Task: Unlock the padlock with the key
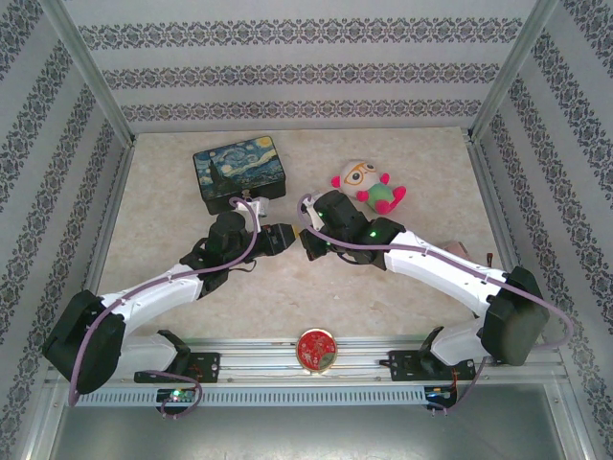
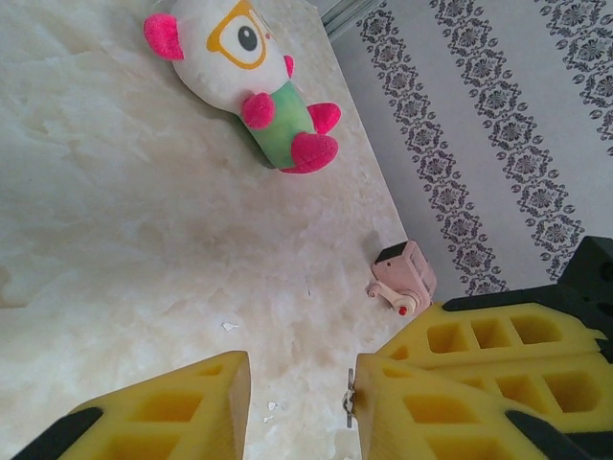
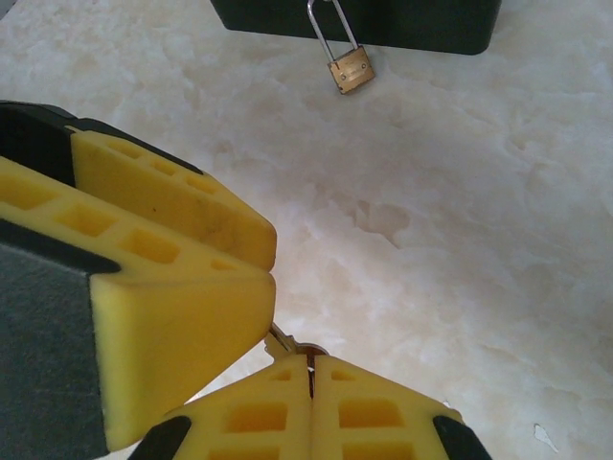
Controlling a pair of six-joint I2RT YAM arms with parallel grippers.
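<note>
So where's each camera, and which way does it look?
Top external: high behind the robot, looking down on the pale marble-look table; left arm and right arm show.
Left wrist: on the left arm, facing the white-and-pink plush toy; its open yellow left tool shows.
Right wrist: on the right arm, facing the small brass padlock by the dark starry-night tin box; its right tool pinches a small metal key.
Shared: top and left wrist see the toy; top and right wrist see the box.
</note>
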